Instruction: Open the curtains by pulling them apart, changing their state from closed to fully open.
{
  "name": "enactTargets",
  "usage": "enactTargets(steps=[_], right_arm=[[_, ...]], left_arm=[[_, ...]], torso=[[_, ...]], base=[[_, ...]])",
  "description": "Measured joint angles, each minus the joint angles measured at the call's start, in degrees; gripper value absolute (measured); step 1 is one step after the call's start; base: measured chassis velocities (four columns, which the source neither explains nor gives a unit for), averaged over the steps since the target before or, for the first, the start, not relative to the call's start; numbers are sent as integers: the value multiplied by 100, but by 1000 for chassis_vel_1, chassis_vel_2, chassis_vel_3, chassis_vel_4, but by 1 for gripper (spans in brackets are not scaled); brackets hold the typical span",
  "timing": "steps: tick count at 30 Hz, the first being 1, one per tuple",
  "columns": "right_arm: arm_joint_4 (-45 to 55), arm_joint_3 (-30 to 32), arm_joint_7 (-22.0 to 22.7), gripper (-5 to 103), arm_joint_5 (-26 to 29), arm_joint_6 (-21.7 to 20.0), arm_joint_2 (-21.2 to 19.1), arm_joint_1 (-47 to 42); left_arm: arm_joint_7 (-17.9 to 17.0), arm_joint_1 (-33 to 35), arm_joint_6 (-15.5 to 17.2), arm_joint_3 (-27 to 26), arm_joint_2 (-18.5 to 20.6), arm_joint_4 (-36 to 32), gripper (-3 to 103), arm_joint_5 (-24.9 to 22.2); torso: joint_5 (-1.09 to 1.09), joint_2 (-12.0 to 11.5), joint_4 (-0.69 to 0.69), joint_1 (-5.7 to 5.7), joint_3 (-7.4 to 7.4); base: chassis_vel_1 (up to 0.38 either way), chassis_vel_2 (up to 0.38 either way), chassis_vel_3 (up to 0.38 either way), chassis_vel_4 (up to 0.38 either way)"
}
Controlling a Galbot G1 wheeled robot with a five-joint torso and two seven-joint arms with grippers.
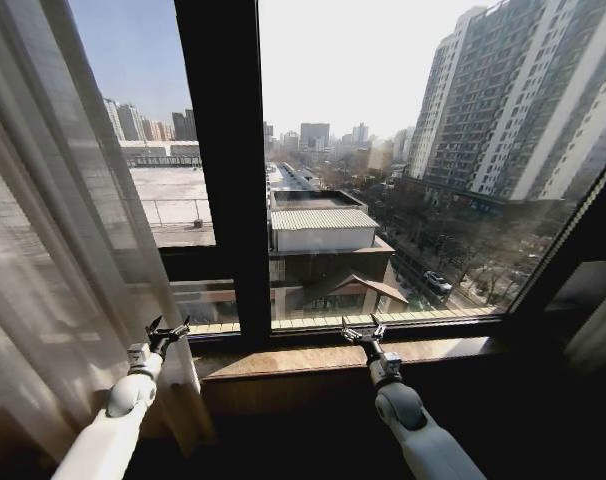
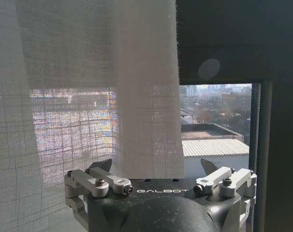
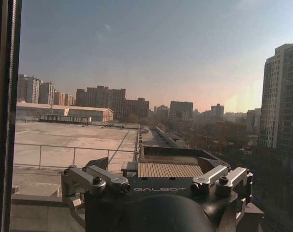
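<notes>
While bunched at far left of the window, sheer white curtains (image 1: 53,250) hang clear of most glass. Left pincer (image 1: 169,331) raised just beside the curtain edge, fingers spread, holding nothing. Right pincer (image 1: 364,331) over the wooden sill (image 1: 313,358), likewise spread and empty, facing the window glass.

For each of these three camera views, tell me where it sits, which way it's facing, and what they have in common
Head view: on the robot's head, looking forward and down at the window; both arms show, left gripper open at the curtains, right gripper open before the window sill.
Left wrist view: on the left arm, facing the curtains' edge; its fingers show.
Right wrist view: on the right arm, facing bare glass; its fingers show.
Shared: the ribbed rooftop outside.
</notes>
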Motion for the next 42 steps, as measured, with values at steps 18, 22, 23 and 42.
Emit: enactTargets(steps=[18, 22, 23, 42], right_arm=[[0, 0, 0, 100, 0, 0, 0, 0], [0, 0, 0, 100, 0, 0, 0, 0], [0, 0, 0, 100, 0, 0, 0, 0], [0, 0, 0, 100, 0, 0, 0, 0]], left_arm=[[13, -155, -109, -87, 15, 324, 67, 13], [-19, -140, -256, -116, 56, 376, 45, 12], [-19, -140, -256, -116, 56, 376, 45, 12], [-13, -139, -357, -225, 50, 532, 0, 18]], torso=[[1, 0, 1, 0, 0], [1, 0, 1, 0, 0], [1, 0, 1, 0, 0], [1, 0, 0, 0, 0]], base=[[0, 0, 0, 0], [0, 0, 0, 0], [0, 0, 0, 0], [0, 0, 0, 0]])
